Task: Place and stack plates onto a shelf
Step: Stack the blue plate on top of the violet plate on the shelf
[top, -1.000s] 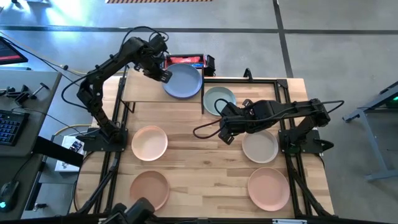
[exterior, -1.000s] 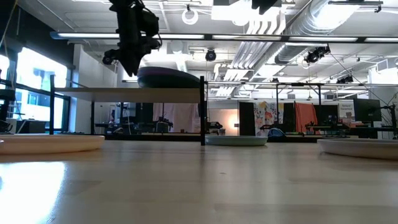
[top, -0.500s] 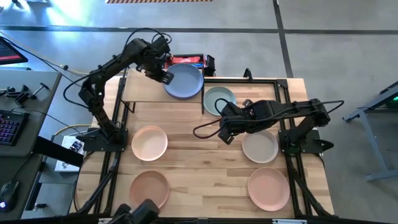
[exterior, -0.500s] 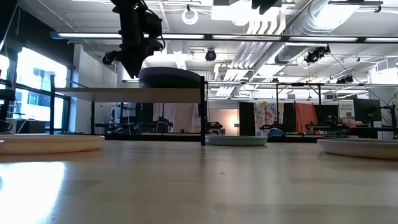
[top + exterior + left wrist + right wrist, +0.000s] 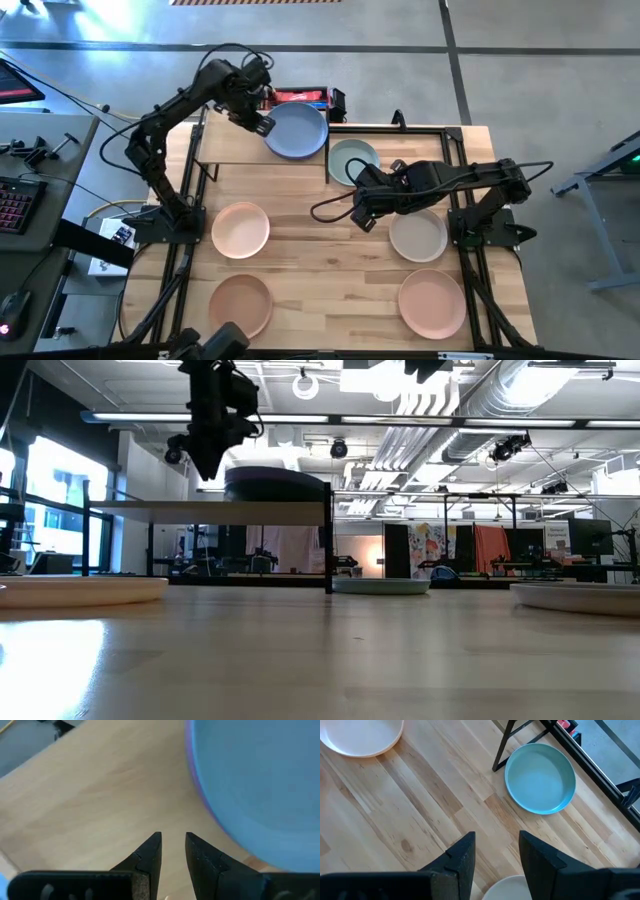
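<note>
**Blue plate on shelf: clearing the left arm**

High view: blue plate (image 5: 296,130) sits at the right end of the shelf (image 5: 228,150), overhanging. Left gripper (image 5: 262,124) is at its rim.

Low view: stacked plates lie flat on the board.

Left wrist: fingers (image 5: 150,855) narrowly parted, pinching nothing. I'd back straight off without nudging the rim.

Right wrist: right gripper (image 5: 496,854) spread, empty, near the green plate (image 5: 540,778).

Seven plates (image 5: 240,229), one shelf (image 5: 230,150), two arms
</note>
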You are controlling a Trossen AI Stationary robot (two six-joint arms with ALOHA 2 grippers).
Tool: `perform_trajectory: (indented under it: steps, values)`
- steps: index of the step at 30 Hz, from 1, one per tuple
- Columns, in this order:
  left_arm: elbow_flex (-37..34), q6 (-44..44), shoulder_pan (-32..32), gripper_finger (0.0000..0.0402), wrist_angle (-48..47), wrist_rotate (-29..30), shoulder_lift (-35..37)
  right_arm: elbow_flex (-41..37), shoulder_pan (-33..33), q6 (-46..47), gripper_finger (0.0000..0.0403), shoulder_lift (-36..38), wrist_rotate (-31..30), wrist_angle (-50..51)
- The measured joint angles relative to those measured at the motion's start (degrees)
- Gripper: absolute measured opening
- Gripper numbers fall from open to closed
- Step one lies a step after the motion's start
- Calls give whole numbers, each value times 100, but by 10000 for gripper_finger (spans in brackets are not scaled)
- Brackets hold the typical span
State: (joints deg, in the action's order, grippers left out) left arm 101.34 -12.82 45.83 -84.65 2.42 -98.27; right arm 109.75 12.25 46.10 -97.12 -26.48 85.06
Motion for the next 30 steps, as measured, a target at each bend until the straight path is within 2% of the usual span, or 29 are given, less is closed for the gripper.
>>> perform_trajectory:
  steps: [7,14,19,22,25,30]
  values:
    - [105,107,44,76,-486,21,362,0,0,4,129,0,0,0]
    - [-37,107,-256,76,-524,19,1110,0,-28,10,129,0,-14,-41]
    - [-42,421,-372,76,397,20,1356,0,-254,-247,129,0,-32,-397]
    - [-42,546,-406,76,1109,-72,1318,0,-397,-344,129,0,18,-578]
    - [-42,700,-443,76,1538,-410,1134,0,-485,-368,129,0,91,-654]
    - [-44,1089,-517,76,1511,-635,673,0,-555,-371,129,0,233,-652]
